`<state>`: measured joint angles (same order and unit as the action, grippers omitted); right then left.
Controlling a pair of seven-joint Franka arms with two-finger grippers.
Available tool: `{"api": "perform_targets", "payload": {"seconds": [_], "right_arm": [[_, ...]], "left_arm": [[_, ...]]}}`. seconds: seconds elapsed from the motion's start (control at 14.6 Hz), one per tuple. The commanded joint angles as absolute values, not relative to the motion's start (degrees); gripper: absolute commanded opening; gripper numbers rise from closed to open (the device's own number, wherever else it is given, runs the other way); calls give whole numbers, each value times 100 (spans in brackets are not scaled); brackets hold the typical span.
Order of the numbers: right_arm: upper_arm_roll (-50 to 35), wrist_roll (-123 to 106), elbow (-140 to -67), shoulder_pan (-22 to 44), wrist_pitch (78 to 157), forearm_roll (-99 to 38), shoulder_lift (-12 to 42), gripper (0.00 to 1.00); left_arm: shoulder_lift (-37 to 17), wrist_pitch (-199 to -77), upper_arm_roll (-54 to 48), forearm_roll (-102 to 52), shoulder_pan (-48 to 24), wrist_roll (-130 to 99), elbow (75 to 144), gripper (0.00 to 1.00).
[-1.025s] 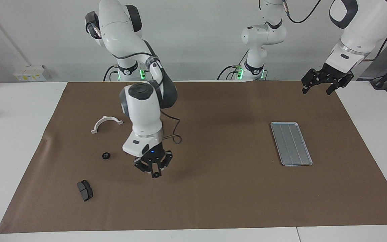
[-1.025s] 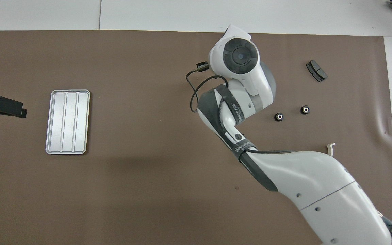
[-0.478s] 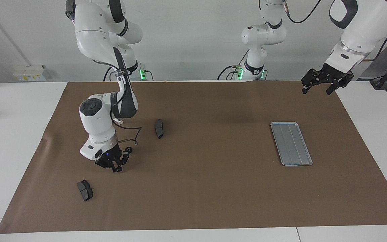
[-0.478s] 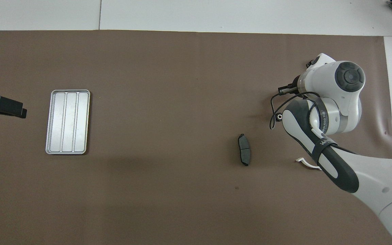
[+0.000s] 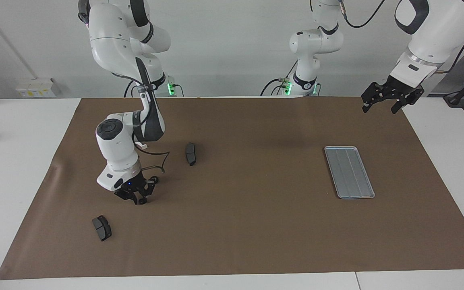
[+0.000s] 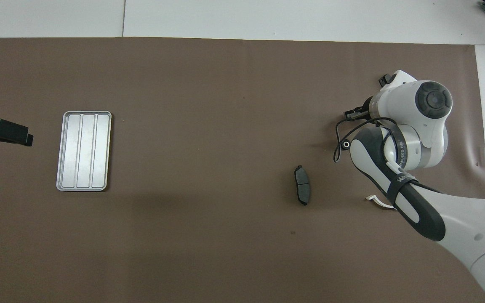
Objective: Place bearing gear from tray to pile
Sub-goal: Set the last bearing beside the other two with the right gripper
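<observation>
Tray lies on the brown mat toward the left arm's end; nothing in it, ridged floor bare in both views.

One gear sits on the mat at the right arm's end, just beside the right gripper, partly hidden by a cable. Gripper hangs low over the mat there; its fingers are about half open and still opening; cannot tell whether they hold anything.

Around: one brake pad nearer the robots than the gear, a second pad farther from them. White bracket mostly covered by the right arm.

Left gripper waits above the mat's corner, fingers spread, nothing held.
</observation>
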<state>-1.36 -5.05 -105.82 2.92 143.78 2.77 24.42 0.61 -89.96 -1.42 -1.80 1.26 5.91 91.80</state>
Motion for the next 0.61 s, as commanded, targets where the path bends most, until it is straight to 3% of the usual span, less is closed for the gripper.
{"api": "perform_targets", "payload": {"seconds": [0.0, 0.27, 0.55], "right_arm": [[-246, 268, -10425, 263, 13653, 176, 1926, 100], [-211, 721, -9722, 246, 12044, 228, 1434, 100], [-158, 721, -9589, 141, 11051, 228, 670, 100]], "left_arm": [[202, -8991, -185, -105, 193, 633, 9316, 100], [202, -8991, -185, -105, 193, 633, 9316, 100], [202, -8991, -185, -105, 193, 633, 9316, 100]]}}
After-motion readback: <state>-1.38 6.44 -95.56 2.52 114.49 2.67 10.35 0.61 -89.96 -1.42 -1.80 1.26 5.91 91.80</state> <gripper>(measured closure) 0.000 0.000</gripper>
